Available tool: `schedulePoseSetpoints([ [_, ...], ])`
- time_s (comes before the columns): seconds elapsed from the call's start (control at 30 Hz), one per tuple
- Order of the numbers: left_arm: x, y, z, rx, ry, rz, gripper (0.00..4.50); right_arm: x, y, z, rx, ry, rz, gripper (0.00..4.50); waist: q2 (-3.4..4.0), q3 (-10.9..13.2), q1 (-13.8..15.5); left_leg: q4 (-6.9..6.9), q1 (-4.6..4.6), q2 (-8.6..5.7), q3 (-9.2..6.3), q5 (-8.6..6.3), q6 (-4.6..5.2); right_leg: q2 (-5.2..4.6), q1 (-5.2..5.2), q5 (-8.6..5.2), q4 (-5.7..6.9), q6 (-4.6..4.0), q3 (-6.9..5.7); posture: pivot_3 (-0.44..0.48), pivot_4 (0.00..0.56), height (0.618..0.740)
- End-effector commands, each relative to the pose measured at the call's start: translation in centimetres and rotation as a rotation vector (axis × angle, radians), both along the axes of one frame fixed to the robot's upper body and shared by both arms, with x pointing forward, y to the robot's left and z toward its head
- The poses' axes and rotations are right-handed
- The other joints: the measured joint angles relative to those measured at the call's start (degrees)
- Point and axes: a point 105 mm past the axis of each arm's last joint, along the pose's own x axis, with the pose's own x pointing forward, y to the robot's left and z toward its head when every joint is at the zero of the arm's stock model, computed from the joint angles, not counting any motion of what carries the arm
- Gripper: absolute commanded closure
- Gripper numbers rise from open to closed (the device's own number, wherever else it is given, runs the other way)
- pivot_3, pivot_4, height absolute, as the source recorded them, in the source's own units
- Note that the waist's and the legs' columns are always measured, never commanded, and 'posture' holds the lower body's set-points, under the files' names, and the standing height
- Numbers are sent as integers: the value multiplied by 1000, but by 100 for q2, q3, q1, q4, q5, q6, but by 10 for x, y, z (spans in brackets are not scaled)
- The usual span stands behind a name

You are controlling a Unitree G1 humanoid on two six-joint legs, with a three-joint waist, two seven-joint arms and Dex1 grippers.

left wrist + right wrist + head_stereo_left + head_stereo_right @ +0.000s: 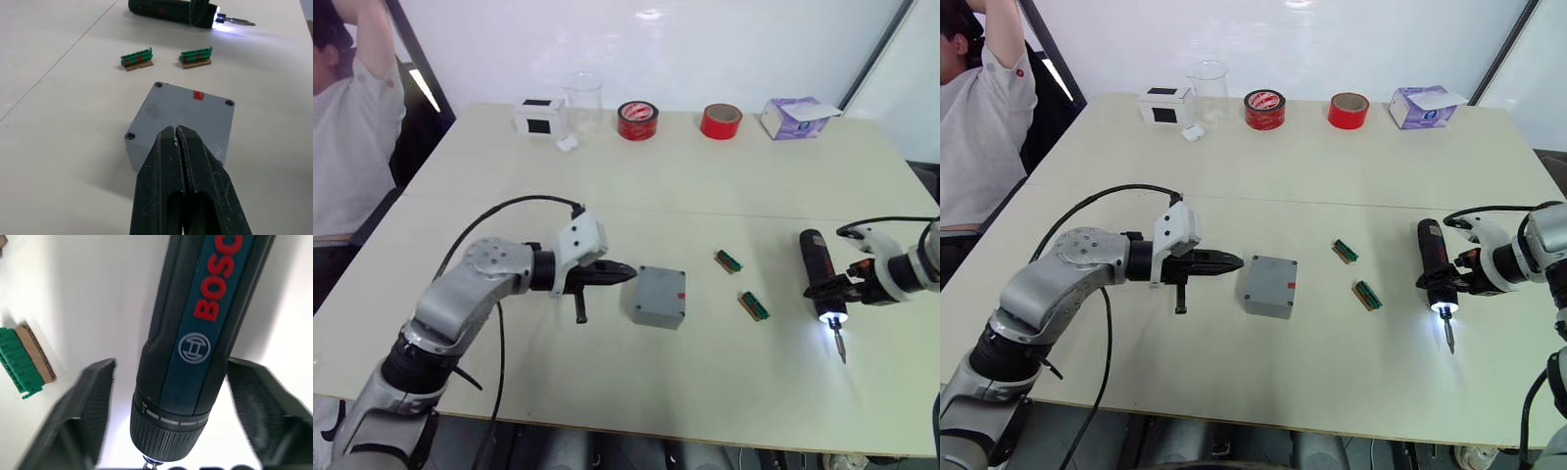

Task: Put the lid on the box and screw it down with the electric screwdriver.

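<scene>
From the head cam I've got the box (657,296) sitting on the table (666,186) roughly mid-way across, closer to the near edge than the far one, lid (188,108) already seated on top w/ the corner screw holes showing and a small red mark near one side. My left end effector (625,270) is clenched, fingers (171,161) pressed together w/ nothing in them, tip pointed at the box and just beside its left side; can't tell if it's touching. Electric screwdriver (819,274) lies toward the right edge of the table, bit pointing at the near edge, work light on and throwing a bright spot on the table. My right end effector (1451,282) straddles the screwdriver near its bit end; in the right wrist cam the fingers (85,406) stand spread w/ a gap on each side of the barrel, so it's released, not gripping. Two small green-and-brown pieces (728,260) lie betw. the box and the screwdriver. Along the far edge: white-and-black box (538,117), clear beaker (582,100), two red tape rolls (636,120), purple tissue box (796,117). A person (347,108) sits past the far left corner.
</scene>
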Motion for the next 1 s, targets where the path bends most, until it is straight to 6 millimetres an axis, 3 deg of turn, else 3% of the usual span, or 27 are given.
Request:
schedulePoseSetpoints([
  [0.03,-4,8,9,-9,13,-18,4500,5,-12,7,-61,-46,-16,21,-5,-2,-6,0,0,0,0,0,0,0,0,1,0,0,0,0,150,740],
  [0.13,-1,18,10,-23,71,16,4500,18,-19,30,-103,-176,21,21,-4,-1,-9,0,1,0,1,0,0,0,-1,1,1,1,2,0,150,740],
  [0.23,0,33,12,-47,110,78,4500,28,-16,67,-121,-345,108,21,5,3,-32,0,1,0,3,0,0,1,-8,1,10,1,4,0,150,740],
  [0.3,0,48,12,-72,152,144,4500,28,-7,95,-111,-470,186,21,8,5,-33,-2,2,3,7,0,-1,2,-16,1,17,2,8,0,150,740],
  [0.4,-8,66,6,-79,206,217,4500,13,23,112,8,-601,347,21,3,4,-15,-6,1,16,1,0,-1,17,-19,-1,18,2,8,0,150,740],
  [0.5,-26,76,-3,-84,291,251,4500,-25,62,100,163,-647,540,21,-17,-2,9,-9,4,29,-11,0,0,27,-6,-1,11,1,-2,0,150,740],
  [0.63,-67,74,-24,-71,442,234,4500,-82,90,47,248,-512,682,21,-24,-5,76,-4,9,22,-9,-1,0,16,6,-1,14,2,2,0,150,740],
  [0.8,-106,67,-47,-42,565,214,4500,-130,95,3,278,-305,753,21,-33,-2,117,-2,57,7,7,-8,11,-7,46,-1,16,0,13,0,150,740],
  [0.87,-112,66,-54,-25,584,213,4500,-137,90,-7,265,-268,751,21,-39,-2,108,-4,122,11,6,-12,13,-6,115,-21,-5,-34,10,0,150,740],
  [1.0,-121,64,-62,0,604,189,4500,-138,81,-15,246,-252,736,21,-52,-3,57,-8,170,16,14,-13,11,-6,143,-25,-6,-43,14,0,150,740],
])
